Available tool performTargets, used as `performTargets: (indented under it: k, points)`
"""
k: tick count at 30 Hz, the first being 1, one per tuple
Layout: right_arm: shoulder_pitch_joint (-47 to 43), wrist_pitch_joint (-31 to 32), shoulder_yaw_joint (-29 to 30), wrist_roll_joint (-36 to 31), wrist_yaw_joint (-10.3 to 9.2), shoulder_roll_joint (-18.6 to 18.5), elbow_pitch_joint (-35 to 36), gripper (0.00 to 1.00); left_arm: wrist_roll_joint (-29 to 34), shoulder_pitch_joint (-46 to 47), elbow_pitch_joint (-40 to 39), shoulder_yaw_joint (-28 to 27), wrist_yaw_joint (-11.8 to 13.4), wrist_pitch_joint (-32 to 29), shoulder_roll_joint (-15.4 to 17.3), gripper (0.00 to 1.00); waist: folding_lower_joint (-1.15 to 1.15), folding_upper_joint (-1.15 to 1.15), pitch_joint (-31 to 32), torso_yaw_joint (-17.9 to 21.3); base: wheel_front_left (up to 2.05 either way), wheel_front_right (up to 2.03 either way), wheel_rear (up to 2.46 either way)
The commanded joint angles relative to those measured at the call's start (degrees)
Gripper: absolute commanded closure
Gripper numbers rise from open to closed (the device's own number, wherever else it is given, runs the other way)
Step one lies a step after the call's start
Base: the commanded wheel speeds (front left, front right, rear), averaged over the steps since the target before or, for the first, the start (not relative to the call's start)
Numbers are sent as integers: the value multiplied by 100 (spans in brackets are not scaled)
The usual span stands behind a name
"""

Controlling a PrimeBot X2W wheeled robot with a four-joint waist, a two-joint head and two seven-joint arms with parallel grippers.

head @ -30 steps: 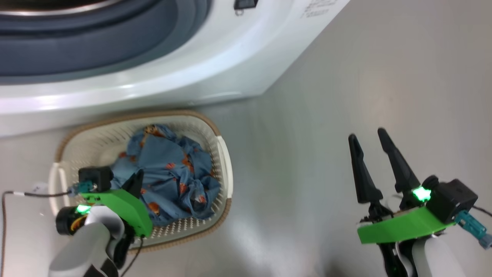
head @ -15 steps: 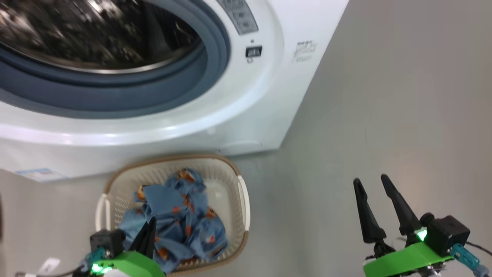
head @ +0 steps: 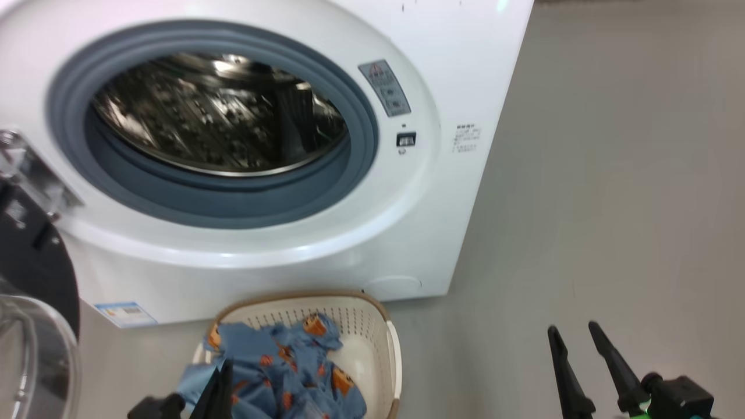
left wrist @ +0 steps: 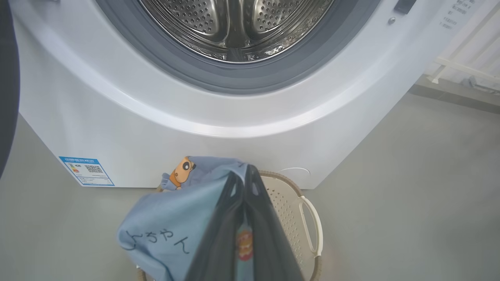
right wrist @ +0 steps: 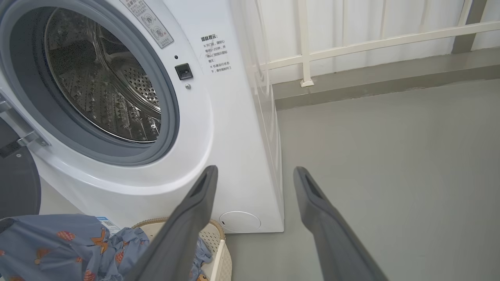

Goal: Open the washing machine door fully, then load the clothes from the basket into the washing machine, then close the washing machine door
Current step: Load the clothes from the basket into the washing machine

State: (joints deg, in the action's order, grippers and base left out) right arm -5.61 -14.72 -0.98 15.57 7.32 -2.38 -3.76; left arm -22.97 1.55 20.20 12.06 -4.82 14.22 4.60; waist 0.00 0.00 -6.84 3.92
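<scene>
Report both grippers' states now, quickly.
Left gripper: shut on the clothes.
Right gripper: open, holding nothing.

Head camera looks down, both wrist cameras forward; all share the washing machine

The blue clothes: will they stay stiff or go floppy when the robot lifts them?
Probably floppy: the clothes drape in folds from the shut left gripper. Likely light, being thin cloth. A trailing end might snag the basket.
</scene>
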Motion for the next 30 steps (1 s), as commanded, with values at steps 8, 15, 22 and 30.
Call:
performTargets:
  k: [8, 15, 22, 30]
  points:
    - [-348, -28, -42, -151, 17, -74, 48, 0, 336, -512, -648, -518, -60, 77, -91, 100, 0, 0, 727, -160, 0, 0, 0]
    - [-401, -28, -18, -202, 17, -80, 2, 0, 479, -664, -982, -569, -110, 77, -139, 100, 0, 0, 853, -214, 0, 0, 0]
    - [-431, -28, 6, -236, 17, -100, -1, 0, 517, -705, -1159, -595, -134, 77, -161, 100, 0, 0, 919, -306, 0, 0, 0]
    - [-445, -28, -41, -325, 17, -124, 12, 0, 623, -693, -1347, -581, -171, 78, -166, 100, 0, 0, 888, -382, 0, 0, 0]
